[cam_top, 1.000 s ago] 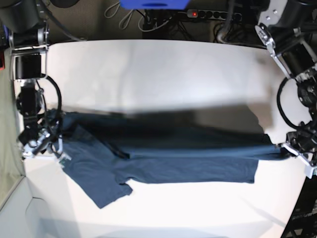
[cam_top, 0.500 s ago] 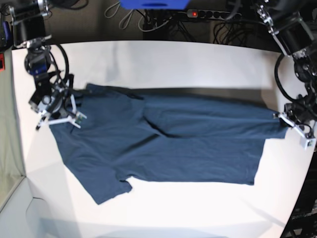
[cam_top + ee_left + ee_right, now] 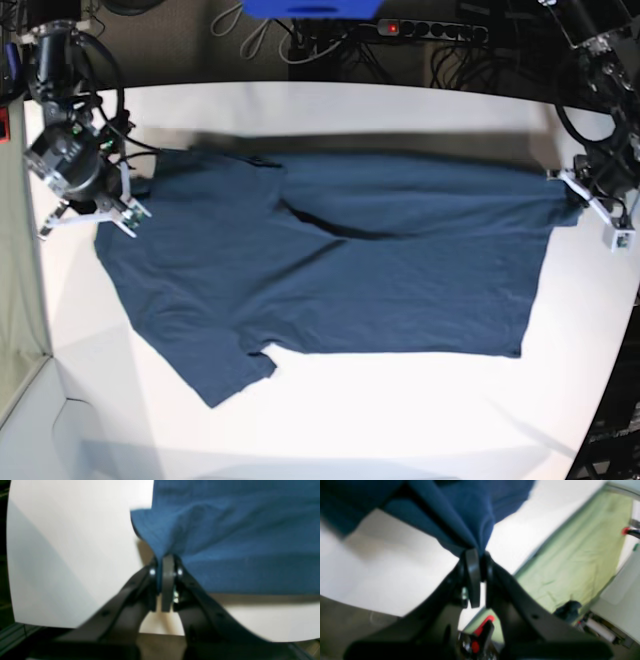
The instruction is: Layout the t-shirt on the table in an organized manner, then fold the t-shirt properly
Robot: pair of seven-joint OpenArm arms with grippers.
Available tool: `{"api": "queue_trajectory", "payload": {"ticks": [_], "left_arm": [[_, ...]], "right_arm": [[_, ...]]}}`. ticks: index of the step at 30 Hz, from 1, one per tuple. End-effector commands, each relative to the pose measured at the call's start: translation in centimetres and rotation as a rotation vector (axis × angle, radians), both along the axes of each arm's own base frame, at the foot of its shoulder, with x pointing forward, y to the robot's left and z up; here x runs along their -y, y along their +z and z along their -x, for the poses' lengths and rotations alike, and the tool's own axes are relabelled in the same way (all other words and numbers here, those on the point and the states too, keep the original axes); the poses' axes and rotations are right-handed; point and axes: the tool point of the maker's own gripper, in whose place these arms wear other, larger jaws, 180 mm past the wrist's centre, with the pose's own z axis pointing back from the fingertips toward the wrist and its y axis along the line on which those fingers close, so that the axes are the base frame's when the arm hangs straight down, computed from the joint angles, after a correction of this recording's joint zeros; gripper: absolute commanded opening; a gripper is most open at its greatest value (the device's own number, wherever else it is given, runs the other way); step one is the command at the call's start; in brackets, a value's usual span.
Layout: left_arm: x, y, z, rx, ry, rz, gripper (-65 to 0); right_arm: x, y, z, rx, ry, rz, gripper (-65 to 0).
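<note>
Two grippers had hold of the t-shirt [image 3: 330, 260] when you reached this moment, one at each end of its far edge. Your left gripper [image 3: 167, 562] sat at the right side of the base view, its fingers [image 3: 168, 580] pressed tight together with a bunched corner of the navy cloth pinched between them, the fabric fanning out from the tips over the table [image 3: 62, 555]. Your right gripper [image 3: 475, 555], at the left side of the base view, was likewise clamped shut on a gathered fold of the shirt, and the cloth rose away from its fingers [image 3: 472, 575] in long creases. Between the two grips the shirt lay spread across the middle of the white tabletop, its far edge stretched nearly straight from left to right, a sleeve reaching toward the near left, and a dark crease running through the chest. White surface showed on every side of the shirt. Beyond the table's far edge you had a power strip [image 3: 420, 28] with a red light, tangled cables and a blue object [image 3: 312, 8]; a pale green sheet [image 3: 582, 562] lay off the table's left side.
</note>
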Motion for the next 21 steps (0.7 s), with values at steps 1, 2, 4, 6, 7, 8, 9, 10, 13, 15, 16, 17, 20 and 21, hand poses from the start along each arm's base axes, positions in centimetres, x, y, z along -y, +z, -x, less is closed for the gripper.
{"api": "queue_trajectory", "payload": {"ticks": [1,2,4,6,7,8,9,10,13,15,16,17,20,21], "left_arm": [[-1.7,2.0,-0.4,0.047,0.022,-0.054,-64.8],[-2.0,2.4,-0.3,0.053,0.034,-0.061,-64.8],[-2.3,2.9,-0.2,0.064,0.038,-0.072,-64.8],[-2.3,2.9,-0.1,0.062,0.035,-0.075,-64.8],[-2.3,2.7,0.2,0.052,0.035,-0.075,-64.8],[-2.1,2.2,0.7,0.036,0.033,-0.07,-64.8],[-2.0,1.8,1.1,0.025,0.031,-0.069,-64.8],[-2.0,1.3,1.5,0.011,0.032,-0.064,-64.8],[-1.6,-0.2,2.7,-0.03,0.04,-0.039,-64.8],[-1.4,-1.2,3.6,-0.06,0.047,-0.023,-64.8],[-1.4,-1.8,4.1,-0.079,0.051,-0.015,-64.8],[-1.3,-2.3,4.4,-0.092,0.057,-0.003,-64.8],[-1.3,-3.7,5.2,-0.13,0.074,0.024,-64.8],[-1.4,-4.1,5.5,-0.143,0.08,0.033,-64.8]], "right_arm": [[0.8,0.6,0.3,0.009,-0.016,0.029,-65.0],[0.8,0.5,0.6,0.006,-0.022,0.026,-65.0],[1.2,-0.1,1.6,-0.019,-0.035,0.028,-65.0],[1.2,-0.9,2.7,-0.052,-0.033,0.027,-65.0],[1.0,-1.3,3.4,-0.07,-0.031,0.024,-65.0],[0.6,-1.8,3.9,-0.08,-0.023,0.007,-65.0],[0.1,-2.4,4.6,-0.091,-0.02,-0.015,-65.0],[-0.5,-2.9,5.2,-0.099,-0.013,-0.041,-65.0],[-1.5,-4.1,6.7,-0.131,0.005,-0.08,-65.0],[-2.1,-4.8,7.6,-0.152,-0.001,-0.103,-65.0],[-2.2,-5.0,7.8,-0.155,-0.008,-0.112,-65.0],[-2.1,-5.2,7.9,-0.163,-0.013,-0.111,-65.0],[-2.1,-5.6,8.2,-0.177,-0.02,-0.115,-65.0],[-2.0,-5.7,8.3,-0.183,-0.024,-0.112,-65.0]]}}
